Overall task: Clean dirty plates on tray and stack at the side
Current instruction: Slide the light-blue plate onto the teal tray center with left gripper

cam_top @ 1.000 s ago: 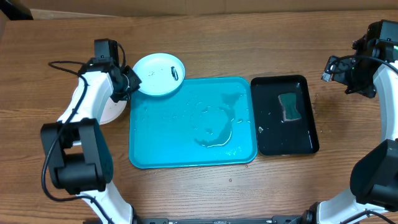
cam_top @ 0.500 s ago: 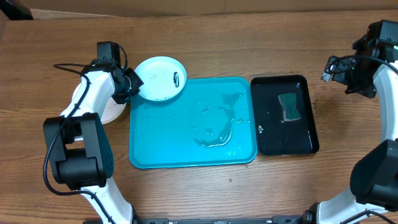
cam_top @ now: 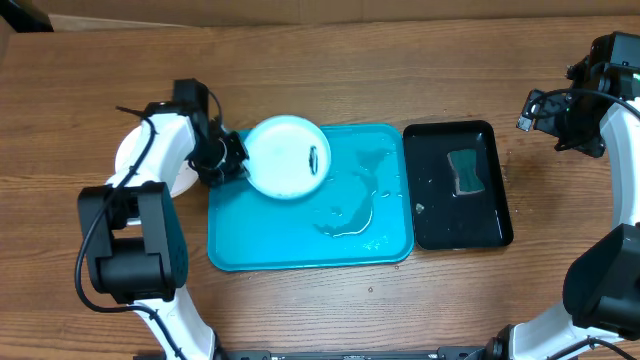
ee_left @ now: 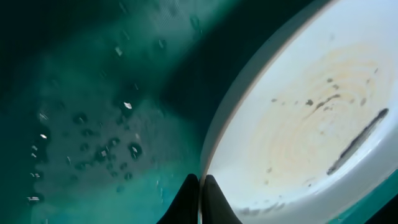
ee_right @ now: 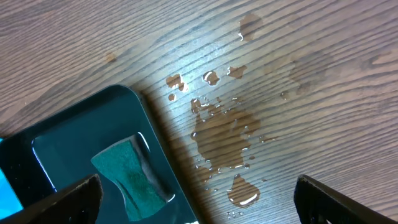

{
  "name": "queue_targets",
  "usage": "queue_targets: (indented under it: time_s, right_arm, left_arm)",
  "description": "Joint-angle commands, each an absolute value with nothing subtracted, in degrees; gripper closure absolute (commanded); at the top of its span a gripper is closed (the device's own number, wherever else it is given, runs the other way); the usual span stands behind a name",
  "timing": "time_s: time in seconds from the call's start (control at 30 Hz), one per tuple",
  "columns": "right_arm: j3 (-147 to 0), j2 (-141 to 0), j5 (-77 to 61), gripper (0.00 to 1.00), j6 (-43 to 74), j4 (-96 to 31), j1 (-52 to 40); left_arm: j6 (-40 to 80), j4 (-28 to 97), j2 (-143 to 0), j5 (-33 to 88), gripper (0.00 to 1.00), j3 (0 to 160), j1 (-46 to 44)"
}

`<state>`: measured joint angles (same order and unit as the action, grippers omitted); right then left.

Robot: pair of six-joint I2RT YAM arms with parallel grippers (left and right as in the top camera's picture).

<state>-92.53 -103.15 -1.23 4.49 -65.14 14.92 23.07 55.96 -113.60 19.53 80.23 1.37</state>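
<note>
The left gripper [cam_top: 232, 160] is clamped on the left rim of a white plate [cam_top: 287, 157], holding it over the far-left corner of the turquoise tray [cam_top: 270, 235]; the plate lies directly to the gripper's right. In the left wrist view the fingertips [ee_left: 189, 198] meet on the plate's edge. A dark smear [ee_left: 354, 140] and scattered specks on the plate's face suggest it has yet to be scrubbed. Across the table the right gripper [ee_right: 199, 208] hangs with jaws wide apart and nothing between them, above the bare wood beyond the right edge of the black tray [cam_top: 440, 235], where spilled water [ee_right: 224, 134] has pooled. The green sponge [cam_top: 463, 172] rests in the far half of that black tray, its long axis running from the tray's near side to its far side. It lies to the left of the right gripper, which is much the nearer arm to it, so any wiping appears to depend on that arm reaching left. A puddle [cam_top: 350, 215] sits in the right half of the turquoise tray. A pale round shape [cam_top: 178, 182] at the tray's left edge is largely covered by the left arm; whether it is one plate or several cannot be told.
</note>
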Motion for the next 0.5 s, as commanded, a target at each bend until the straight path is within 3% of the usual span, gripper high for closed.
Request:
queue_targets:
  time_s: [0.0, 0.27, 0.33, 0.4, 0.47]
  right_arm:
    - [-92.9, -102.9, -1.4, 0.00, 4.7, -64.8, 15.0]
    - [-92.9, -102.9, -1.4, 0.00, 4.7, -64.8, 15.0]
    - [-92.9, -102.9, -1.4, 0.00, 4.7, -64.8, 15.0]
    - [-92.9, -102.9, -1.4, 0.00, 4.7, -64.8, 15.0]
    - [-92.9, -102.9, -1.4, 0.00, 4.7, -64.8, 15.0]
  left_arm:
    - [19.0, 57.9, -114.1, 18.3, 0.96, 80.4, -0.9]
    - [18.0, 60.9, -114.1, 15.0, 0.92, 80.4, -6.6]
    - [17.7, 61.2, -114.1, 14.7, 0.84, 80.4, -7.7]
    - [16.3, 61.0, -114.1, 14.6, 0.66, 80.5, -8.6]
    - [16.0, 61.1, -114.1, 14.6, 0.59, 80.9, -8.7]
